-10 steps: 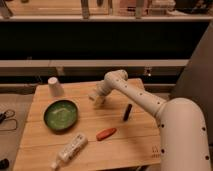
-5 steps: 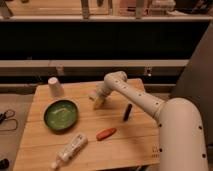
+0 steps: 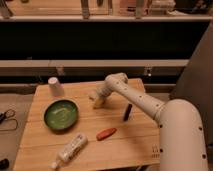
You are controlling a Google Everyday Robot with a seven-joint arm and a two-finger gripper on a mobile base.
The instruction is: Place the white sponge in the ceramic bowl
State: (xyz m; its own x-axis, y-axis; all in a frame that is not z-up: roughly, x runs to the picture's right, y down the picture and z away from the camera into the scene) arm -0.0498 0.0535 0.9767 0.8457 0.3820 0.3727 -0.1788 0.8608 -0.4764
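Ceramic bowl point(image 3: 61, 114): take this as your landmark. It sits on the left part of the wooden table point(image 3: 130, 150) and shows only green glaze inside, so the sponge is not in it.
White sponge point(image 3: 98, 104): a small pale block to the right of the bowl and a little farther back. It is near the bowl but apart from the rim, and it sits right at the tip of the gripper.
Gripper point(image 3: 98, 99): to the right of the bowl and down at the sponge. The arm point(image 3: 137, 100) reaches in from farther right.
Grip: you cannot tell whether the gripper is parted, together or clamped on the sponge. You also cannot tell whether the sponge is lifted or resting on the wood.
Done so far: by your reading, the reach to the sponge, and possibly the grasp.
Left to do: confirm the hold, carry the sponge left and forward over the bowl, lower it and let go.
Other things: the upturned white cup point(image 3: 55, 86) stands behind the bowl. The white tube point(image 3: 70, 150) lies in front of it, and the orange-red piece point(image 3: 106, 133) lies to its front right. The dark slim object point(image 3: 128, 111) lies well to its right. None of them lies between the sponge and the bowl.
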